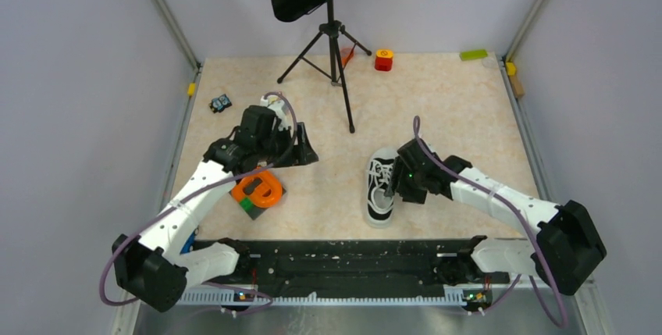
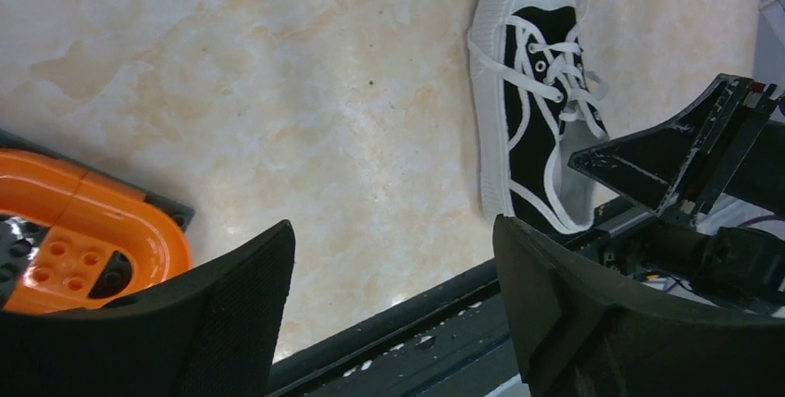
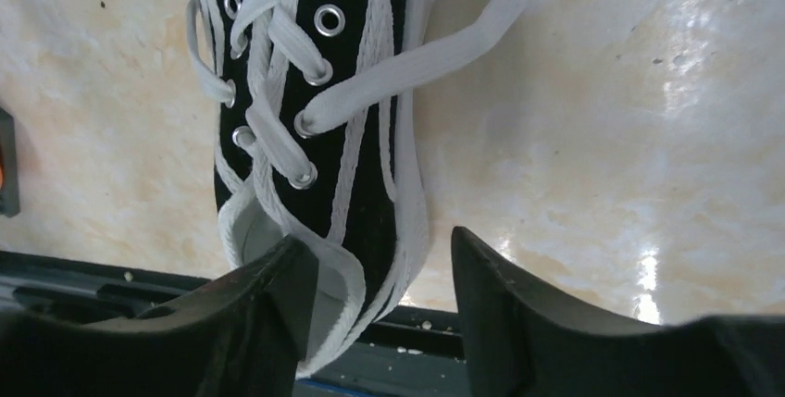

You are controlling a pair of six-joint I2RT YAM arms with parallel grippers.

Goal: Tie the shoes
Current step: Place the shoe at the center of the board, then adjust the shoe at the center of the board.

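Note:
A small black canvas sneaker (image 1: 380, 187) with white toe cap, white sole and loose white laces lies on the table, toe pointing away from the arm bases. It also shows in the left wrist view (image 2: 534, 92) and in the right wrist view (image 3: 315, 92). One untied lace (image 3: 435, 50) trails off to the shoe's right onto the table. My right gripper (image 1: 396, 183) hovers over the shoe's heel opening, jaws open and empty (image 3: 381, 272). My left gripper (image 1: 300, 147) is open and empty, well left of the shoe (image 2: 393, 286).
An orange toy piece on a dark and green base (image 1: 258, 190) lies under the left arm, also in the left wrist view (image 2: 83, 249). A music stand tripod (image 1: 334, 46) stands at the back. A small blue object (image 1: 220, 103), a red block (image 1: 383, 59) and a green block (image 1: 473, 55) lie near the far edges.

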